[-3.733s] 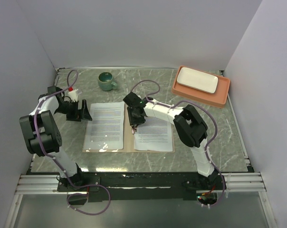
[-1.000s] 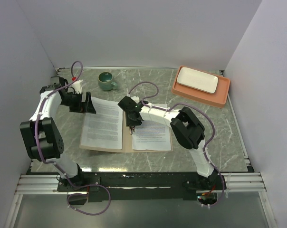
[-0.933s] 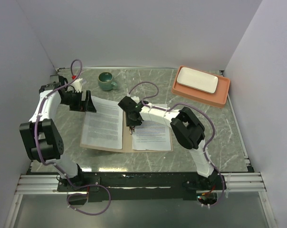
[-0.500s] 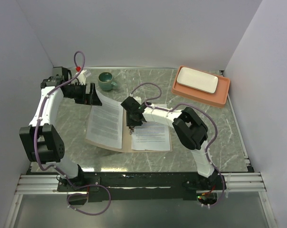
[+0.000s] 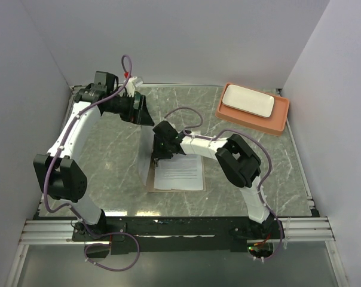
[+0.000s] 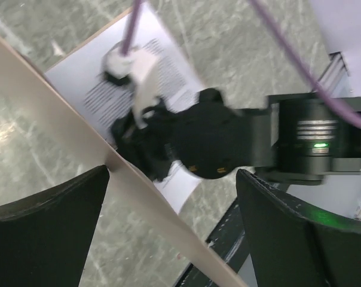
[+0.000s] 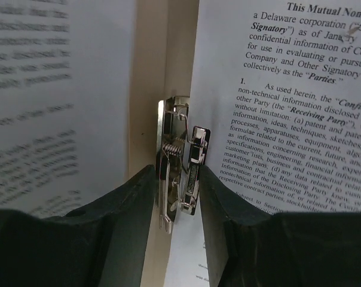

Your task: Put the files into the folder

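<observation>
The tan folder [image 5: 149, 179] lies mid-table with its left half raised steeply toward the right half. A printed white file sheet [image 5: 180, 174] lies on the right half. My left gripper [image 5: 141, 113] is open at the raised half's top edge. In the left wrist view the tan cover [image 6: 61, 119] leans against one finger [image 6: 61, 221] of the left gripper [image 6: 171, 173]. My right gripper [image 5: 159, 154] is part open around the metal clip [image 7: 180, 173] at the spine [image 7: 150, 89]. Text sheets show on its right [image 7: 288, 89] and left [image 7: 49, 89].
An orange tray [image 5: 280, 116] holding a white rectangular plate [image 5: 247, 100] stands at the back right. Grey walls close in the back and both sides. The right arm's wrist [image 6: 216, 140] shows beyond the raised cover in the left wrist view.
My left gripper has risen and swung right, lifting the folder's left half from nearly flat to steeply raised. The green mug is now hidden behind the left arm. My right gripper has stayed at the clip.
</observation>
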Controlling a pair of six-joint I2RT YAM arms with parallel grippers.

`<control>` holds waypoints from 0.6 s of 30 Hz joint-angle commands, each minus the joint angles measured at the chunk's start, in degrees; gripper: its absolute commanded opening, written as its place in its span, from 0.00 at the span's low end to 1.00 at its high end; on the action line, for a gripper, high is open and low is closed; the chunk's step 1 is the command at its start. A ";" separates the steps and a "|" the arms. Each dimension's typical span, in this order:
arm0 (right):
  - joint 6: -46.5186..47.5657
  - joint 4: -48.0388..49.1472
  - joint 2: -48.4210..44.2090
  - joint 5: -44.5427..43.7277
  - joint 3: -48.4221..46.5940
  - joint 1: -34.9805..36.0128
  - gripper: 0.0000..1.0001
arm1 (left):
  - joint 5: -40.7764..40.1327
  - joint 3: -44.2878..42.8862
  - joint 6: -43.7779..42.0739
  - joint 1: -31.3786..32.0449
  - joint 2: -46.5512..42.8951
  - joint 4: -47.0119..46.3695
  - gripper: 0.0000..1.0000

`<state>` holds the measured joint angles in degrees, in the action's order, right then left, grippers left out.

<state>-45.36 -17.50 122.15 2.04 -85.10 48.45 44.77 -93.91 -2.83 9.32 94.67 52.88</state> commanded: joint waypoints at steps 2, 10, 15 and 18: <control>-3.32 -3.70 8.64 7.18 8.01 0.25 0.45 | 2.16 -1.98 5.02 2.10 -0.10 -2.34 0.94; -9.04 11.67 -0.05 15.97 18.64 -5.10 0.55 | 0.84 -0.13 4.59 2.98 -0.19 -2.53 0.94; -7.02 9.85 -7.79 17.29 20.32 -9.15 0.68 | -0.39 0.30 4.24 2.90 -0.72 -2.87 0.94; -7.98 14.41 -11.40 21.23 23.66 -11.88 0.93 | -0.13 0.39 4.68 2.89 -0.37 -3.31 0.94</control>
<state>-55.29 3.66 113.25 23.00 -66.19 40.12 44.51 -93.73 1.15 12.10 94.76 51.24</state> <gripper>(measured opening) 0.818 0.941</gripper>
